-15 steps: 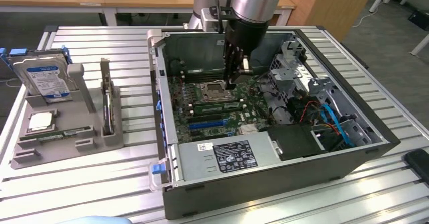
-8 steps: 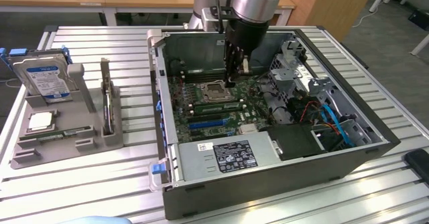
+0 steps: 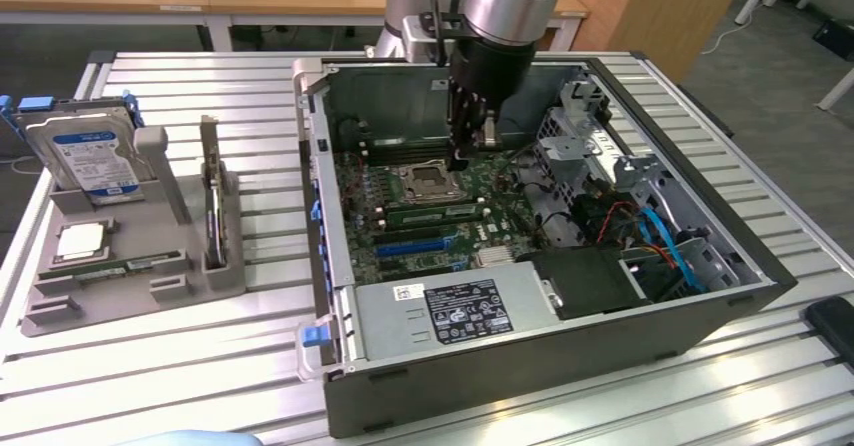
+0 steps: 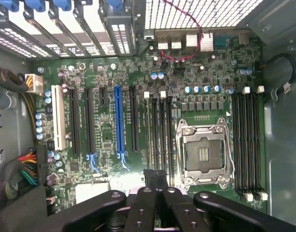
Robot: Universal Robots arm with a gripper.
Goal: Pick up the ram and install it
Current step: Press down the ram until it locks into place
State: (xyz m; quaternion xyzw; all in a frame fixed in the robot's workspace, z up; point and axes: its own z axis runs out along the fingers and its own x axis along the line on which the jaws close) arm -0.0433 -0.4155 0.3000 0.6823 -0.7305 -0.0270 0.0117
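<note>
Two green sticks to sort out. Nearest, at exterior view's left: 2nd stick (image 3: 127, 267) lying flat in the grey holder (image 3: 200, 284), well apart from the action. Further in, inside the case (image 3: 561, 361): ram (image 3: 427, 210), apparently standing in a slot just beside the socket (image 3: 424, 178), on the near side. Above and beyond that: claw (image 3: 461, 158) clenched, fingers pointing down over the mobo, w/ nothing seen pinched between them. From the wrist: same claw (image 4: 155, 178) poised over one end of the slots (image 4: 160, 130) next to the socket (image 4: 204, 153).

Judged step: install, not pickup. Not seating the ram now: closed tips hover clear of it. Seating calls for a straight, square push on the top edge, w/ both end clips free to latch.

Hard to make out: ram fully home or just resting; clip positions. Edge-on from the wrist, so lost among the dark slots.
</note>
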